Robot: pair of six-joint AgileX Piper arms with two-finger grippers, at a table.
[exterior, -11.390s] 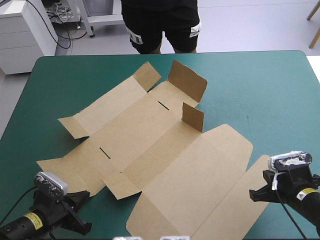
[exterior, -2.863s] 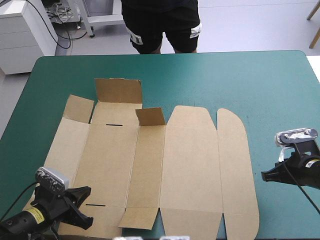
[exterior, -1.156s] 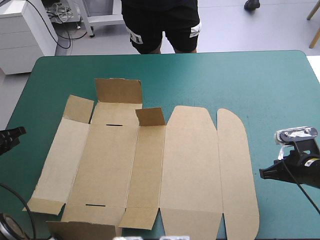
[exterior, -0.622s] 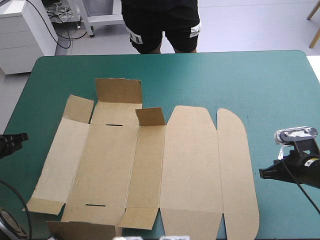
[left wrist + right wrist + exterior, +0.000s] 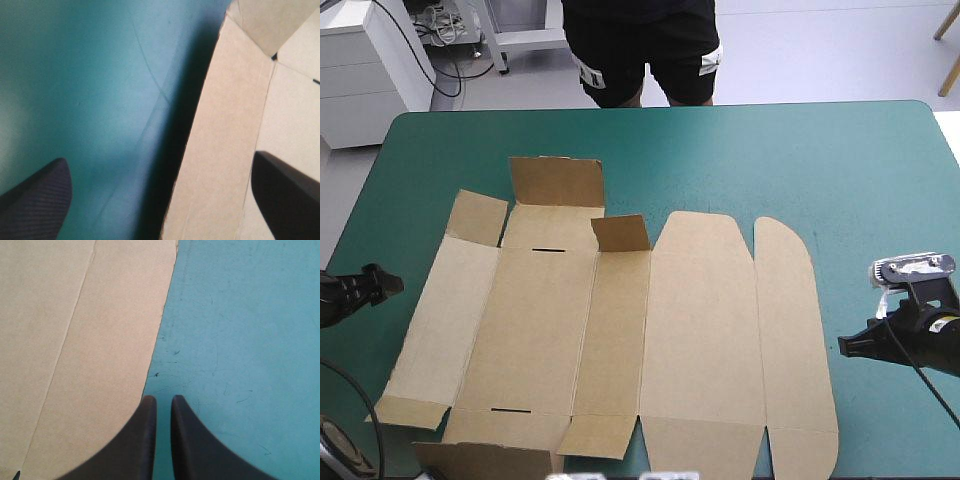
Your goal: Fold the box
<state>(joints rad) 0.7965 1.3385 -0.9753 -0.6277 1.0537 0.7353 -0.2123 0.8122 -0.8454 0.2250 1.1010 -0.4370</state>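
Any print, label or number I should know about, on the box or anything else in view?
Box: no print, label or number in any view.
Yellow label on the right arm: too small to read.
Teal-green cover: no text.
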